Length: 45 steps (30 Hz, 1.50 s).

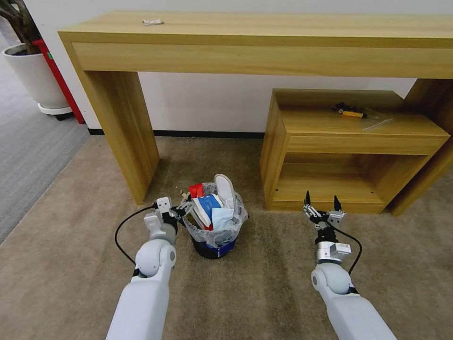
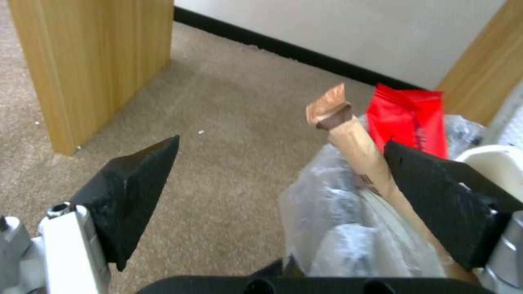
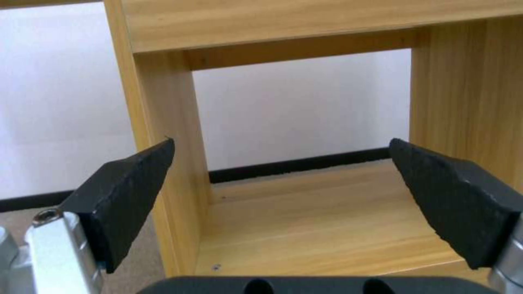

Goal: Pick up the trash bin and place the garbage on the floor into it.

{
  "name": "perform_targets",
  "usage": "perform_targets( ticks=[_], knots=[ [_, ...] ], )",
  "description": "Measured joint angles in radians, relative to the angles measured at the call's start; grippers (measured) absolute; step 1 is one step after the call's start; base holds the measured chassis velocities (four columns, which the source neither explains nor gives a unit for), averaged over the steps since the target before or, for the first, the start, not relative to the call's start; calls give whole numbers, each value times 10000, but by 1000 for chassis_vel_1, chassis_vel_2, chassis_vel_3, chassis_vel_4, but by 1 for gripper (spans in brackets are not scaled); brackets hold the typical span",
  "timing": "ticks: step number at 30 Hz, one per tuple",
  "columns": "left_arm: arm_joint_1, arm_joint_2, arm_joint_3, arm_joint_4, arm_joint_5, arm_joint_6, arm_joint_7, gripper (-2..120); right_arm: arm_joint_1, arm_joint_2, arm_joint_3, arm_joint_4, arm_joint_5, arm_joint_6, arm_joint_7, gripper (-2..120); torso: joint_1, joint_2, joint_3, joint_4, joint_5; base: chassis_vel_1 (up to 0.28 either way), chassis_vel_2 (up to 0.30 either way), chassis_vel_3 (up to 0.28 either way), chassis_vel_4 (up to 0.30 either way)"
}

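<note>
The trash bin (image 1: 214,249), black with a clear bag liner (image 2: 338,232), stands on the beige floor (image 1: 269,288) in front of the desk. It is heaped with garbage: a red wrapper (image 1: 196,190), a white slipper (image 1: 225,188), a blue-white packet (image 1: 207,208) and a pale blue mask (image 1: 222,218). A paper-wrapped stick (image 2: 357,153) pokes up beside the red wrapper (image 2: 406,118). My left gripper (image 1: 180,209) is open at the bin's left rim, one finger (image 2: 436,196) over the liner and the other (image 2: 130,192) over carpet. My right gripper (image 1: 321,197) is open and holds nothing, in front of the low shelf.
A tall wooden desk (image 1: 264,52) spans the back, its leg (image 1: 125,127) just left of the bin. A low wooden shelf unit (image 1: 349,141) stands to the right. A white plant pot (image 1: 35,75), a red box (image 1: 59,80) and grey carpet (image 1: 28,141) lie far left.
</note>
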Motion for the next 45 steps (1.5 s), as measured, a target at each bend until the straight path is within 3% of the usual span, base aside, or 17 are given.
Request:
perform_targets(
  ticks=[3,7,17,45],
  knots=[
    [7,-108,-166,158,-13,-361,133,99,-38,20,13,-2,-51,6,34,100,0,-1,0,-1,-1,0,0,0,0],
    [-44,-274,-702,599,327,-1889,718,100,-136,37,64,3,-111,26,75,100,0,0,0,1,2,0,0,0,0],
    [178,-200,-1555,974,635,-3327,1101,100,-313,129,90,-70,-300,109,65,100,0,-1,0,1,-1,0,0,0,0],
    [765,-114,-1320,765,871,-3083,1143,100,-826,616,653,-345,-1683,753,140,100,-1,0,0,-1,1,0,0,0,0]
  ],
)
